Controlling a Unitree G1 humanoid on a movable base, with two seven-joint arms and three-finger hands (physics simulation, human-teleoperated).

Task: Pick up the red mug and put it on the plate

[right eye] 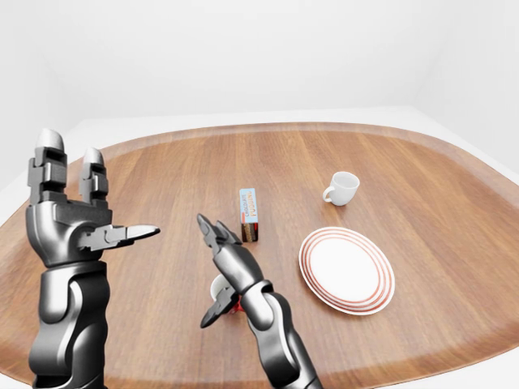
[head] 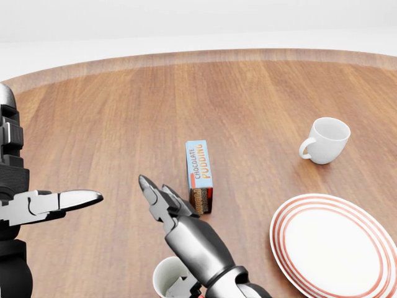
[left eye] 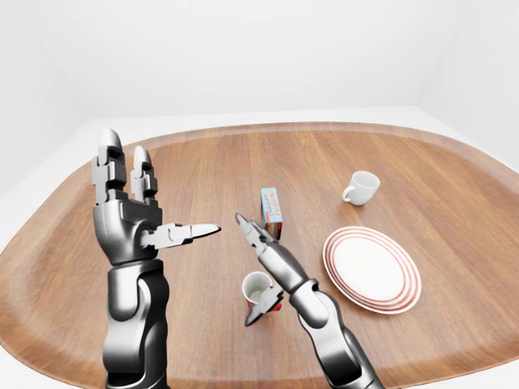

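The red mug (left eye: 259, 287), white inside with red showing at its base, stands upright on the wooden table left of the plate (left eye: 372, 270), a white plate with red rings. My right hand (left eye: 256, 269) is open. Its fingers stretch straight out over the mug's right side and its thumb hangs by the mug's lower edge. The hand hides much of the mug. My left hand (left eye: 158, 198) is open and empty, raised upright at the left of the left-eye view, well apart from the mug.
A blue chocolate pudding box (left eye: 271, 207) stands just above my right fingertips. A white mug (left eye: 361, 187) sits above the plate, at the upper right. The oval wooden table (left eye: 211, 174) has a raised rim and white floor around it.
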